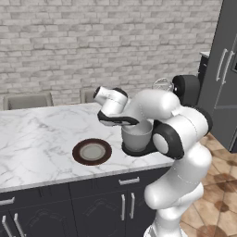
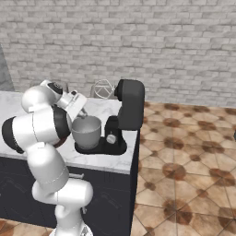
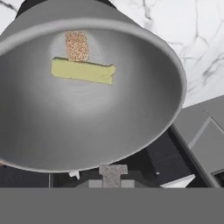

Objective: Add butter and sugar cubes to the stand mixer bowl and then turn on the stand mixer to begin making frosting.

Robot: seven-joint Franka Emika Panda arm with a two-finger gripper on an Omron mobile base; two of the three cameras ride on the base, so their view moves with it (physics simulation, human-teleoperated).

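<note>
The grey stand mixer bowl (image 3: 175, 92) holds the pale yellow butter (image 3: 83, 71) and a tan sugar cube (image 3: 77, 45), which touches the butter's far side. My gripper (image 3: 112, 173) hangs just above the bowl's rim, shut, with nothing visible between its fingers. From the right, the gripper (image 2: 83, 113) is over the bowl (image 2: 86, 132), which sits on the black stand mixer (image 2: 130, 108). The mixer's head is tilted back and its wire whisk (image 2: 103, 89) is raised. In the left base view the bowl (image 1: 137, 135) is partly behind my arm.
A dark brown-rimmed plate (image 1: 92, 152) lies on the marble counter (image 1: 37, 139) left of the bowl. Chair backs (image 1: 28, 100) stand behind the counter. A dark fridge (image 1: 227, 69) rises at the right. The counter ends just right of the mixer.
</note>
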